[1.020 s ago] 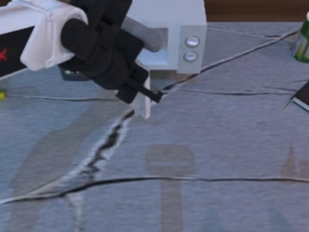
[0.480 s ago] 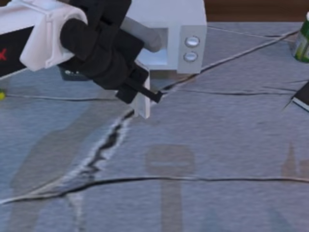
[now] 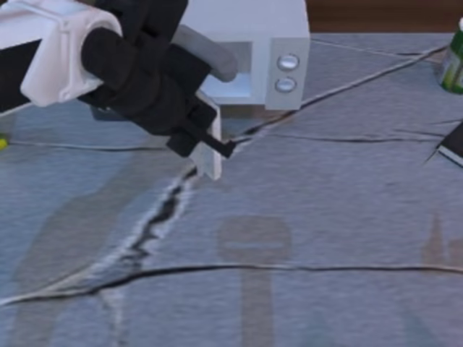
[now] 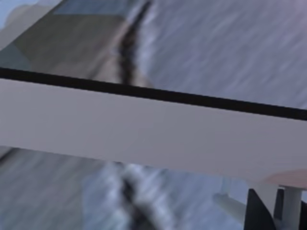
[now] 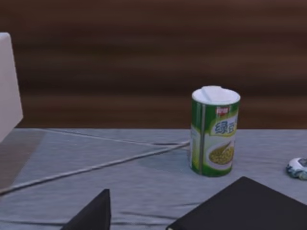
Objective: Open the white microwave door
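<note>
The white microwave (image 3: 253,29) stands at the back of the table, its two silver knobs (image 3: 287,72) facing front. Its door (image 3: 210,155) is swung well out on its left hinge, edge-on toward the near side, and the cavity (image 3: 235,76) shows behind it. My left gripper (image 3: 215,147) is shut on the door's free edge, one dark finger lying across it. In the left wrist view the door's edge (image 4: 144,124) fills the picture as a white band, with my left gripper (image 4: 273,211) at its end. My right gripper (image 3: 452,148) is parked at the table's right edge, open (image 5: 158,215).
A green can (image 3: 454,61) stands at the back right, also seen as the green can (image 5: 214,132) in the right wrist view. A small round thing (image 5: 297,167) lies beside it. A yellow speck (image 3: 3,143) sits at the left edge. Dark cracks cross the grey table (image 3: 325,238).
My left gripper has drawn slightly leftward with the door's edge in it, swinging the door a little farther open. The right arm has not moved.
</note>
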Action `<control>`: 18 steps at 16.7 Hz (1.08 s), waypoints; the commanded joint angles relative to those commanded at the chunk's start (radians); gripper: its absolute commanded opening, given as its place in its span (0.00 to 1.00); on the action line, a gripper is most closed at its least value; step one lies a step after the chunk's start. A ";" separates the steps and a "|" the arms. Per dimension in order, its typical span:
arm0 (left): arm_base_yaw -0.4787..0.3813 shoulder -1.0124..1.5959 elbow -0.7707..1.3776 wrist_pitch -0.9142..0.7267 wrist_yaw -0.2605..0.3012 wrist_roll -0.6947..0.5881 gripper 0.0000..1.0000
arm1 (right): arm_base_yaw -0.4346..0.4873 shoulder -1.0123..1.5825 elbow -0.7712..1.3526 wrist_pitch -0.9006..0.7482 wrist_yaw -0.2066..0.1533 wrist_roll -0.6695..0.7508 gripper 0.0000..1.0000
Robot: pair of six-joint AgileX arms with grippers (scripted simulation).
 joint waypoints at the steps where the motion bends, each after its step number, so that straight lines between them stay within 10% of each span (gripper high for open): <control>1: 0.010 -0.008 -0.009 -0.003 0.013 0.025 0.00 | 0.000 0.000 0.000 0.000 0.000 0.000 1.00; 18: 0.038 -0.030 -0.033 -0.008 0.047 0.092 0.00 | 0.000 0.000 0.000 0.000 0.000 0.000 1.00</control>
